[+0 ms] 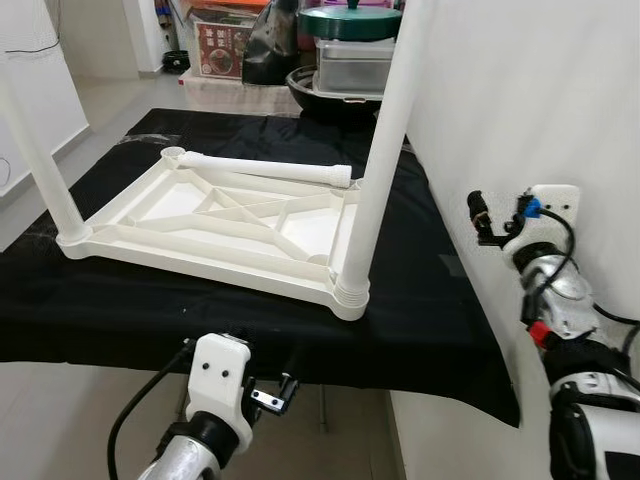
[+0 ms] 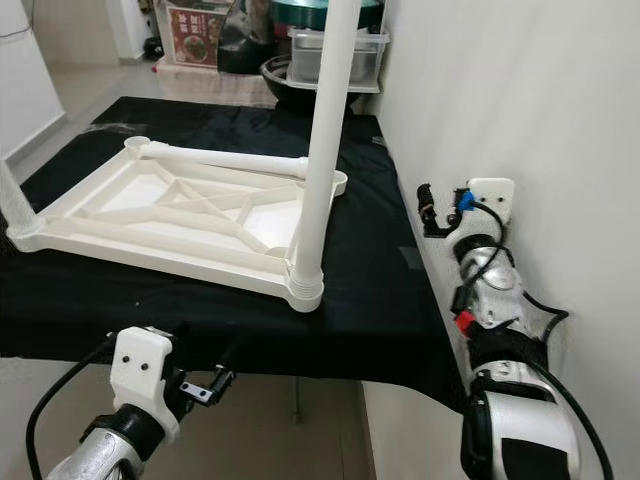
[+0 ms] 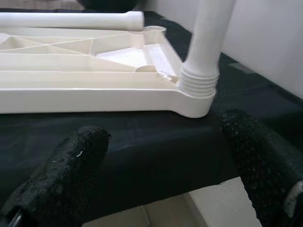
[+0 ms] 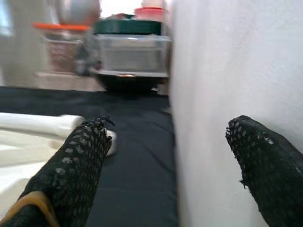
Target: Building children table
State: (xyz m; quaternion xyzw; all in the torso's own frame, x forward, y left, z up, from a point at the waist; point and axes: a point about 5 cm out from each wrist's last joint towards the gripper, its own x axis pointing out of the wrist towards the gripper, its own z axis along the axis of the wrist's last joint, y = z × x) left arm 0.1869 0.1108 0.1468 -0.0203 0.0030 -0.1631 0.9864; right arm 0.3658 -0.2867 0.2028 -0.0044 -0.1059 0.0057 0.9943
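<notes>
A white plastic table top (image 1: pixel 215 225) lies upside down on a black cloth (image 1: pixel 420 320). One white leg (image 1: pixel 385 150) stands screwed into its near right corner and another leg (image 1: pixel 45 170) stands in its near left corner. A third, loose leg (image 1: pixel 270 168) lies across the far side. My left gripper (image 3: pixel 163 137) is open and empty, low at the cloth's front edge and facing the near right corner joint (image 3: pixel 199 90). My right gripper (image 4: pixel 165 137) is open and empty, held beside the white wall, right of the table top.
Behind the cloth stand a black pot (image 1: pixel 335 95), a clear lidded container (image 1: pixel 355 60) with a green lid on top, and a printed box (image 1: pixel 222 45). A white wall (image 1: pixel 520 100) runs close along the right side. Floor (image 1: pixel 110 100) lies to the left.
</notes>
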